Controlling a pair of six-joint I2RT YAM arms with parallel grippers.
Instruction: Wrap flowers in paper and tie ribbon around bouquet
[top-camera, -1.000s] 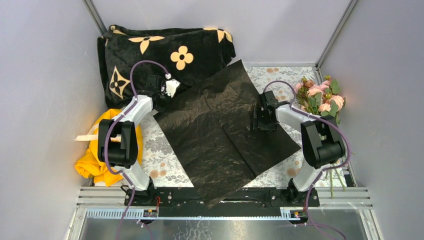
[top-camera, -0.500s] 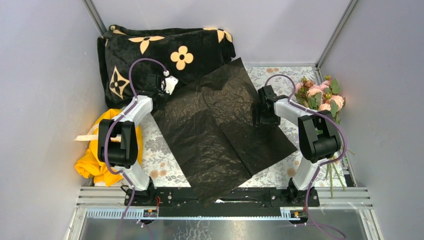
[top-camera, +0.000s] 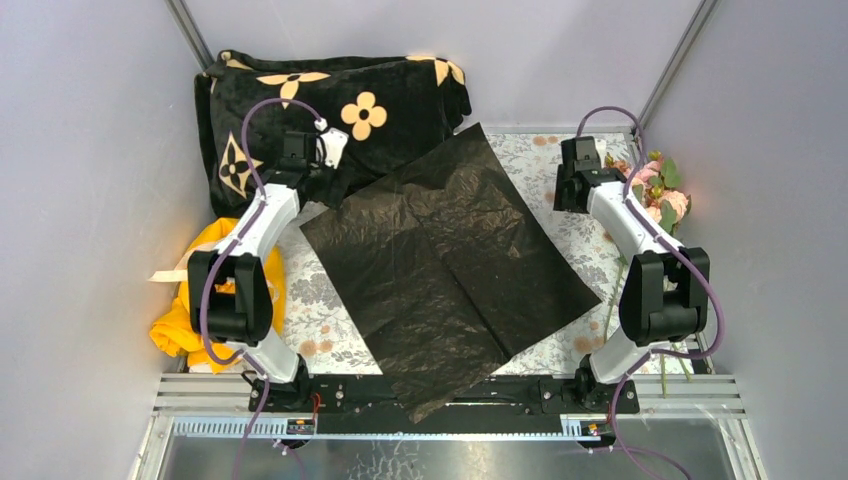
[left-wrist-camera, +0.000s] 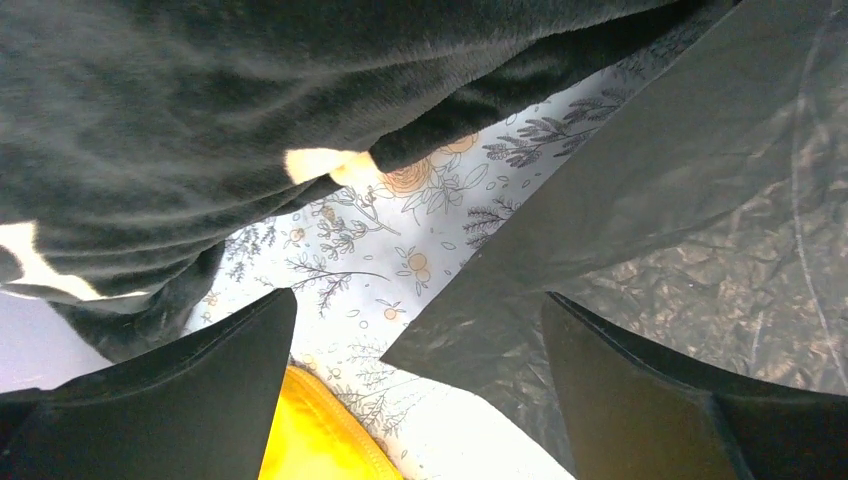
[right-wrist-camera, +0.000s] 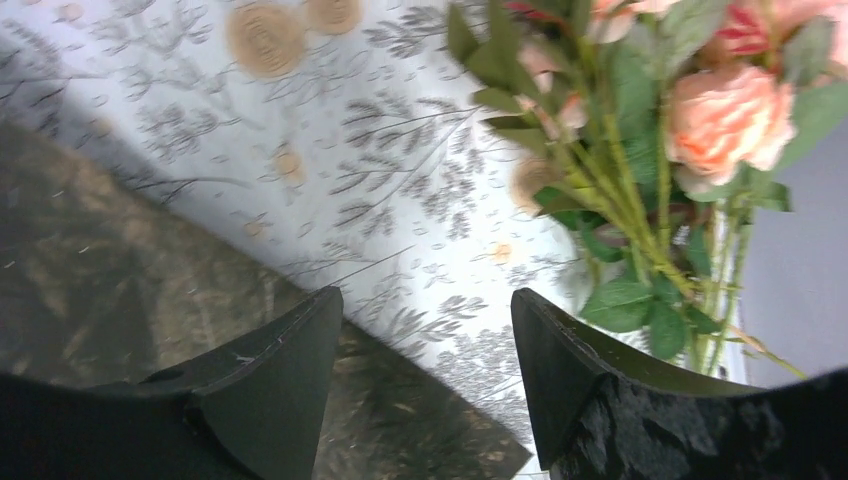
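The black paper (top-camera: 445, 265) lies flat in the middle of the table, one corner hanging over the near rail. My left gripper (top-camera: 305, 172) hovers open at the blanket's edge. In the left wrist view the paper's left corner (left-wrist-camera: 480, 330) lies free between the spread jaws of the left gripper (left-wrist-camera: 418, 300). The flowers (top-camera: 655, 195) lie at the right edge, pink roses (right-wrist-camera: 720, 120) on green stems. My right gripper (top-camera: 570, 190) hangs open just left of them. In the right wrist view the right gripper (right-wrist-camera: 428, 295) holds nothing, above the paper (right-wrist-camera: 100, 260) edge. A cream ribbon (top-camera: 172, 272) end pokes out at far left.
A thick black blanket (top-camera: 330, 110) with tan flower marks fills the back left. A yellow cloth (top-camera: 190, 320) is bunched at the left edge, also visible in the left wrist view as yellow cloth (left-wrist-camera: 320, 440). A floral tablecloth (top-camera: 320, 300) covers the table. Grey walls close in on both sides.
The left gripper has opened, let go of the paper's left corner and drawn back toward the blanket. The right arm has swung off the paper to the back right, beside the flowers.
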